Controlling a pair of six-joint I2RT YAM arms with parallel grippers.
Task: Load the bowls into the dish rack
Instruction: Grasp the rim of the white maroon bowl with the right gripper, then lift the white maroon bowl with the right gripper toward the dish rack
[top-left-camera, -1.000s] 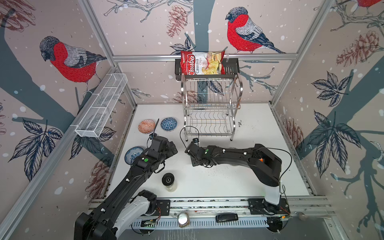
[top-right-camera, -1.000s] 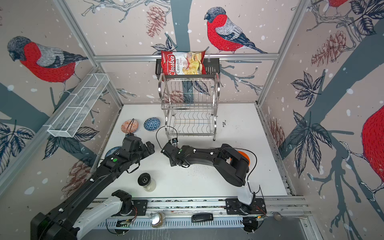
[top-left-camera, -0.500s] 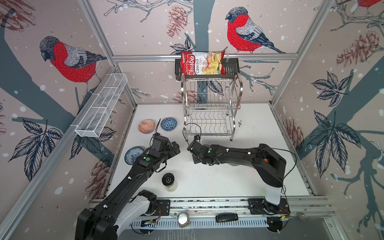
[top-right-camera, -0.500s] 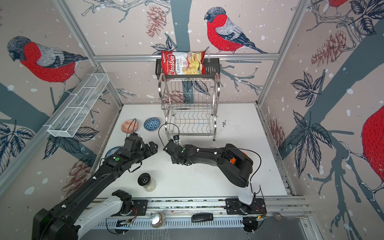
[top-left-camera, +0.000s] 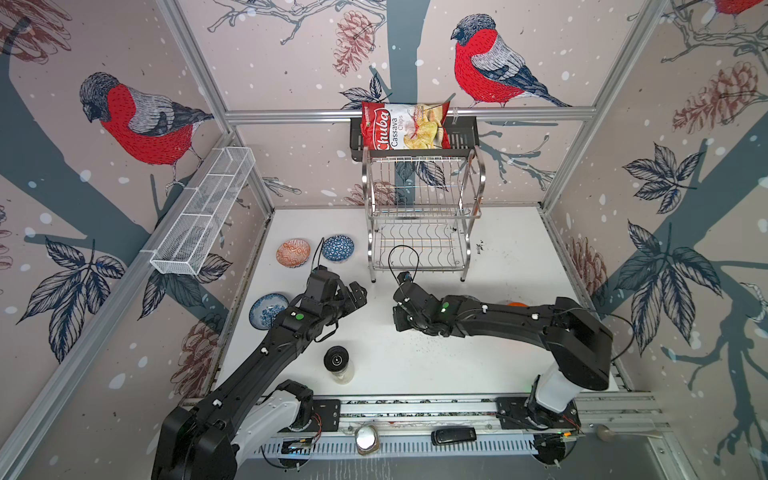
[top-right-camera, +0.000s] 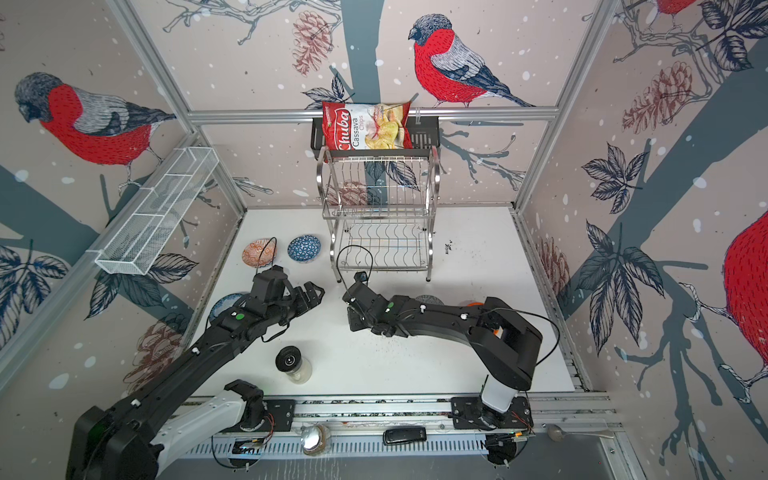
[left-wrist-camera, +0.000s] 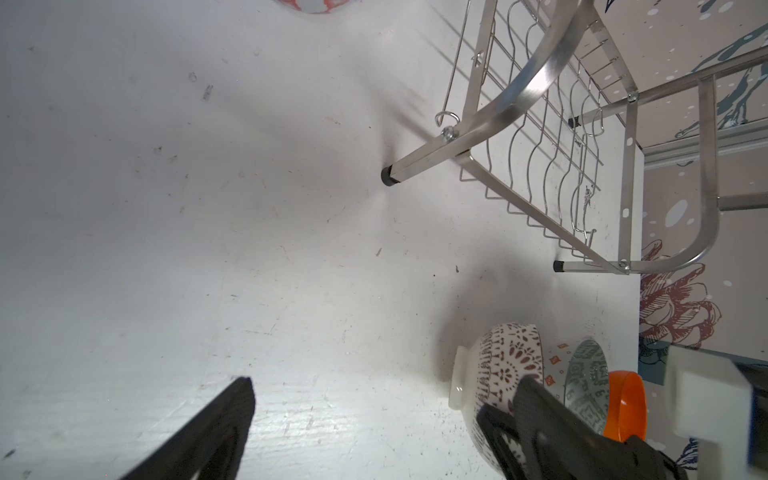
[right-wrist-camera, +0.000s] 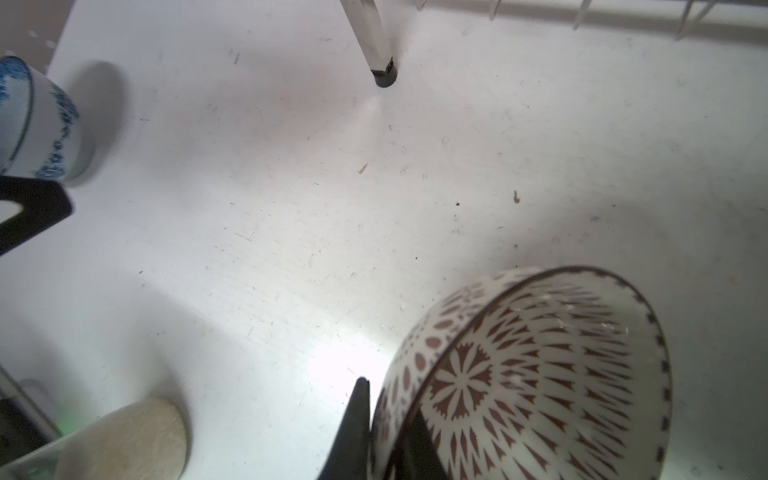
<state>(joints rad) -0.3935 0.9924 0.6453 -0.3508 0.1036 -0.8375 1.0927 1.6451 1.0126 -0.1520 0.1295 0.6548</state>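
Observation:
My right gripper (right-wrist-camera: 386, 415) is shut on the rim of the white bowl with dark dots (right-wrist-camera: 540, 374), one finger outside and one inside; the bowl tilts, and in both top views the arm hides it. In the left wrist view this bowl (left-wrist-camera: 498, 365) shows in front of the grey-green bowl (left-wrist-camera: 586, 382) and the orange bowl (left-wrist-camera: 627, 407). My left gripper (top-left-camera: 353, 293) (left-wrist-camera: 382, 386) stands open and empty just left of it. The red-orange bowl (top-left-camera: 293, 252), blue triangle bowl (top-left-camera: 338, 248) and blue-white floral bowl (top-left-camera: 268, 309) sit at the left. The empty dish rack (top-left-camera: 424, 216) (top-right-camera: 380, 208) stands at the back.
A black-lidded jar (top-left-camera: 337, 361) stands near the front, between the arms. A white mesh tray (top-left-camera: 203, 220) hangs on the left wall. A black basket with a chips bag (top-left-camera: 405, 126) sits above the rack. A rack leg (right-wrist-camera: 378, 54) stands just beyond the held bowl.
My right gripper has shut on the dotted bowl's rim and risen slightly. The left arm has barely moved and stays open.

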